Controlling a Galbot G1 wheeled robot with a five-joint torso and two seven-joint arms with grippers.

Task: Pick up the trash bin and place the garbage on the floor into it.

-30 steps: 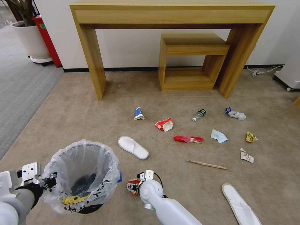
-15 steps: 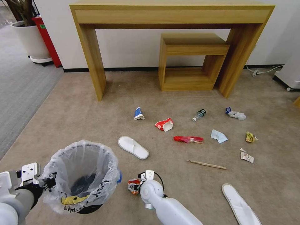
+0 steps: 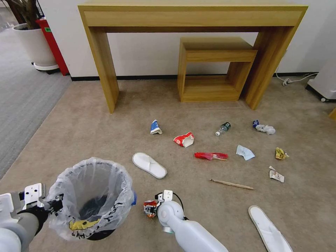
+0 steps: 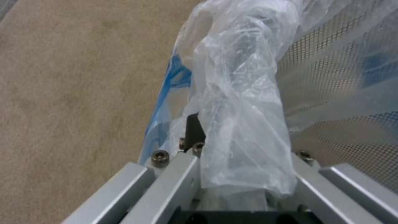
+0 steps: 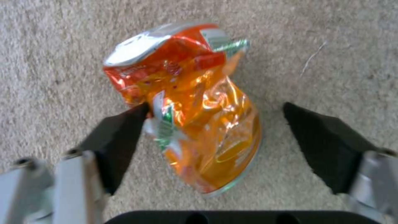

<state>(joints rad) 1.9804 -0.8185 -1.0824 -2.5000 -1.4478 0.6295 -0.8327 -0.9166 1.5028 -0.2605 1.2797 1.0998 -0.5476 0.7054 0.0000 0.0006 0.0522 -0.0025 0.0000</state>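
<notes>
The trash bin [image 3: 70,182], black with a crinkly whitish bag, hangs at lower left with my left gripper [image 3: 56,204] shut on its rim; bag plastic [image 4: 240,109] bunches between the fingers. My right gripper [image 3: 150,208] is down at the floor [image 3: 87,133], open around a crumpled orange-red wrapper [image 5: 195,102] that touches one pad [image 5: 118,140]. More garbage lies beyond: a white slipper [image 3: 149,165], a red-white paper bowl [image 3: 184,139], a small bottle [image 3: 223,128], a blue mask [image 3: 245,152], a red wrapper [image 3: 210,155], a wooden stick [image 3: 231,184] and another slipper [image 3: 269,229].
A wooden console table [image 3: 192,17] with a smaller wooden stool [image 3: 213,63] under it stands against the far wall. A tissue [image 3: 265,128], a yellow wrapper [image 3: 280,153], a small packet [image 3: 276,175] and a blue-white cup [image 3: 155,127] lie scattered. Grey carpet [image 3: 24,94] runs on the left.
Hardly anything differs; the right wrist has crept slightly to the right over the wrapper, and the bin stays held in the same spot.
</notes>
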